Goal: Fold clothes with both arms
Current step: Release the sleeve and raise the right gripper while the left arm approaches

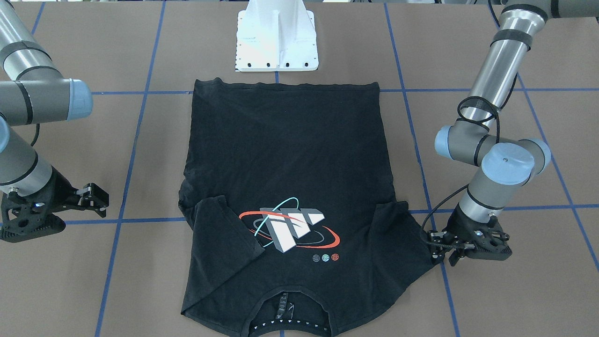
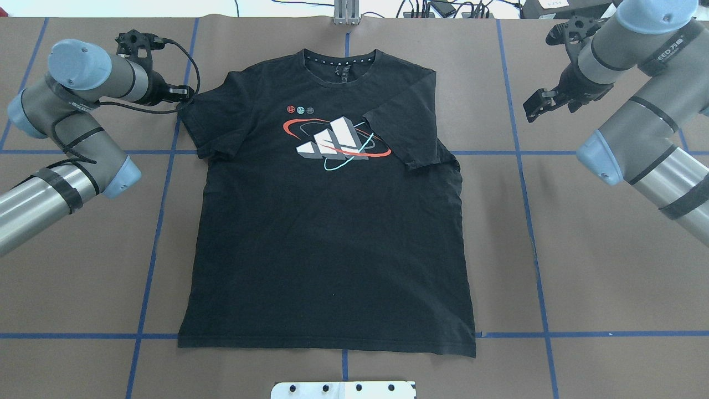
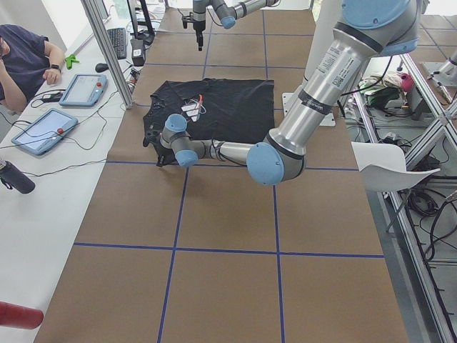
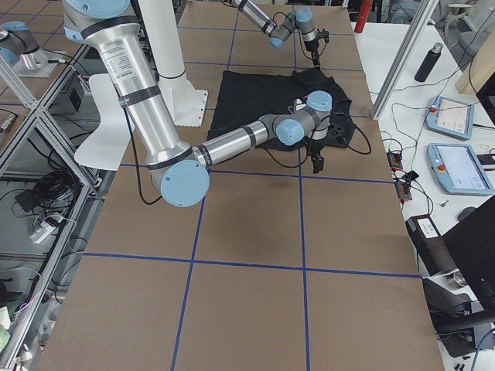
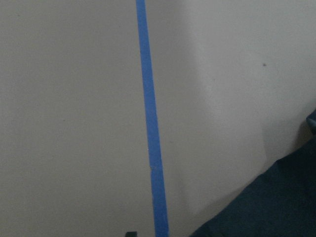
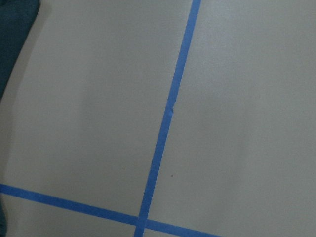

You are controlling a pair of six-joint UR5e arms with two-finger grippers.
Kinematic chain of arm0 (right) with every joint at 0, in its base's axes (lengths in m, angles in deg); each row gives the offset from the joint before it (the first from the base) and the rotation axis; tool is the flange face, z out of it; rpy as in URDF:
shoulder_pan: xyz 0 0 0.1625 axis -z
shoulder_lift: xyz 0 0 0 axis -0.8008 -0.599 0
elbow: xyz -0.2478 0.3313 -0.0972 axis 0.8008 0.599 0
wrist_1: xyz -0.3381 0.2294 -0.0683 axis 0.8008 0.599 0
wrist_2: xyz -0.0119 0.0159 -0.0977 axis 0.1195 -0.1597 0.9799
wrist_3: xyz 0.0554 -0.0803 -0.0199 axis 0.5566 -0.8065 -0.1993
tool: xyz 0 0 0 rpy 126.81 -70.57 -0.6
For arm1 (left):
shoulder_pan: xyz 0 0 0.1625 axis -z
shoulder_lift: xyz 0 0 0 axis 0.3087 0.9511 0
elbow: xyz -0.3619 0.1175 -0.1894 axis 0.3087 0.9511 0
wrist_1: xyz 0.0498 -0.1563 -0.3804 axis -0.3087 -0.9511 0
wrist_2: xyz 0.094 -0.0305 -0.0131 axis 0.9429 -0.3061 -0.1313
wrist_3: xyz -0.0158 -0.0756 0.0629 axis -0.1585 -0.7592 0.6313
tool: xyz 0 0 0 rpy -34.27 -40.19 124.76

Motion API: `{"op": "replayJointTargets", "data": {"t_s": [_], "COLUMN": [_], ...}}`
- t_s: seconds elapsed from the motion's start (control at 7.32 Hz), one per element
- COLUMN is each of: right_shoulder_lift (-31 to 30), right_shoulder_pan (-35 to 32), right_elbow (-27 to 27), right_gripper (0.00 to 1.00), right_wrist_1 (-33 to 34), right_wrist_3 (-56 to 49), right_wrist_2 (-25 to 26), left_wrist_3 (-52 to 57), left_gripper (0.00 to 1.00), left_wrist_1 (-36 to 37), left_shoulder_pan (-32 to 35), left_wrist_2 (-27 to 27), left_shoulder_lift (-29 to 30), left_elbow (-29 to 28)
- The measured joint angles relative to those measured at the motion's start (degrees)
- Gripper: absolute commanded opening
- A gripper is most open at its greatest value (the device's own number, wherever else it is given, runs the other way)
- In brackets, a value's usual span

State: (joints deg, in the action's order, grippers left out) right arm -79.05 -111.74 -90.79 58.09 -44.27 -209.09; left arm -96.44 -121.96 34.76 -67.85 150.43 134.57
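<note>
The black T-shirt lies flat on the brown table, logo up, collar at the far side from the robot's base. Its sleeve on the right arm's side is folded in over the chest, beside the logo. The other sleeve is spread out flat. My left gripper sits low at that sleeve's outer edge, fingers apart, with no cloth clearly between them. My right gripper stands open off to the side of the shirt, holding nothing. A corner of the shirt shows in the left wrist view.
The white pedestal base stands just behind the shirt's hem. Blue tape lines grid the table. A side table with tablets and a seated person runs along the far edge, and bottles stand there too.
</note>
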Motion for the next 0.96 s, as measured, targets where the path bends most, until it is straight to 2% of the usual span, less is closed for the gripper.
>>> {"op": "replayJointTargets", "data": {"t_s": [0.41, 0.68, 0.96], "right_shoulder_lift": [0.14, 0.26, 0.33], "right_shoulder_pan": [0.04, 0.07, 0.09], "right_elbow": [0.17, 0.29, 0.32], "right_gripper": [1.00, 1.00, 1.00], "right_wrist_1": [0.00, 0.00, 0.00], "right_wrist_3": [0.20, 0.29, 0.35], "right_wrist_2": [0.11, 0.12, 0.12], "left_wrist_3": [-0.02, -0.08, -0.17], "left_gripper": [0.33, 0.25, 0.00], "left_wrist_1": [-0.07, -0.08, -0.10], "left_shoulder_pan": [-0.04, -0.08, -0.09], "left_wrist_2": [-0.06, -0.08, -0.14], "left_shoulder_lift": [-0.49, -0.65, -0.67], "left_elbow": [0.13, 0.29, 0.47]}}
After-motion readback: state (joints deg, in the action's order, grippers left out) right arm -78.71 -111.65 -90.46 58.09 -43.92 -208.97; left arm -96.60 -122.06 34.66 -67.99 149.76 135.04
